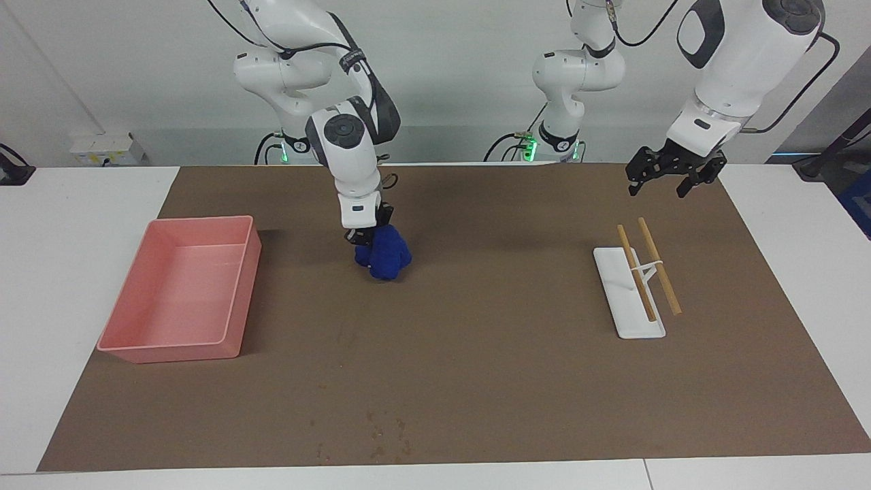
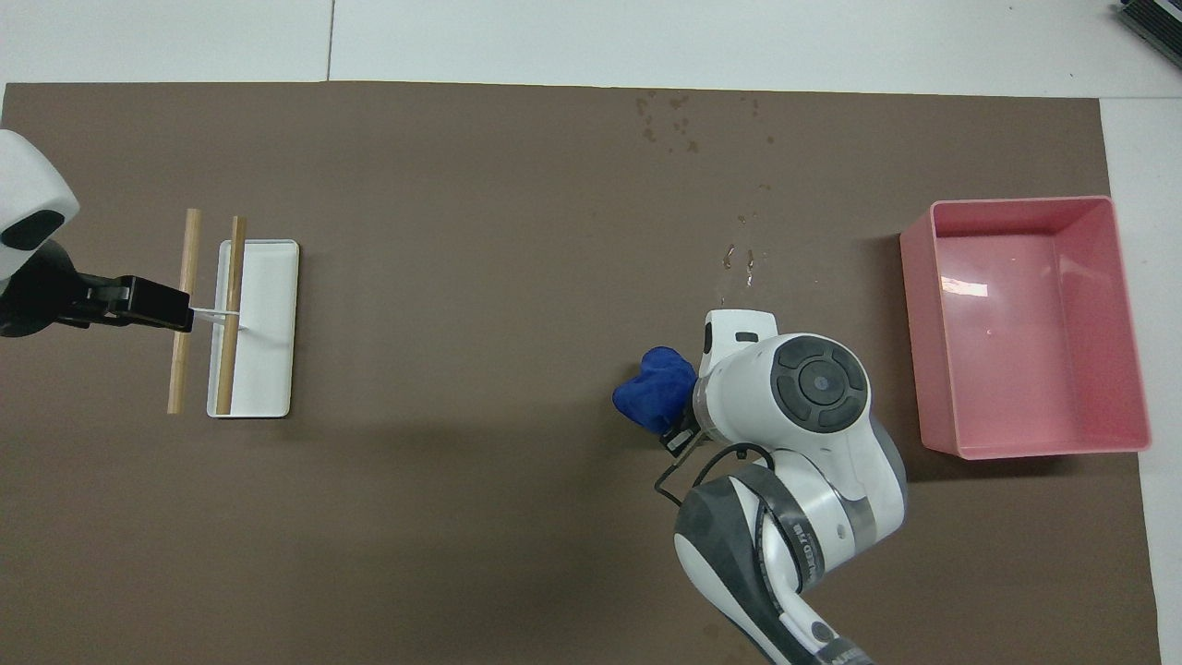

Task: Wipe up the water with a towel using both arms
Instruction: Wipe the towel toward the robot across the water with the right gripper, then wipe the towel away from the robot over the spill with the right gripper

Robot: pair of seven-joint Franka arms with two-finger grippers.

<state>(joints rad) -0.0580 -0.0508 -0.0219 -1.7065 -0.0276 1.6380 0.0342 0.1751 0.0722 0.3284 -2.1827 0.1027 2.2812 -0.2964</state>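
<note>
Towel (image 1: 385,257), deep blue, wadded: hanging pinched in the closed right gripper (image 1: 367,239) over the brown mat (image 1: 476,381), beside the pink tray (image 1: 178,350) on its side toward the left arm's end of the table, apart from the tray wall; whether the wad's underside is touching the mat is not clear from either view. Right arm (image 1: 340,129): reaching in from its base, wrist pointing steeply down, its white housing covering the gripper in the overhead view, where the towel (image 2: 656,390) is showing just beside it. Pink tray (image 2: 942,369): sitting on the mat at the right arm's end of the table. Water (image 2: 739,260): showing only as a few faint glints and small marks on the mat, farther from the robots than the towel and near the tray's corner; no long streak can be made out. Left gripper (image 1: 668,178): hanging with its jaws spread wide and holding nothing, well away from the tray, over the mat near the white rack (image 1: 629,299) carrying two wooden sticks (image 1: 646,269); this arm is waiting.
</note>
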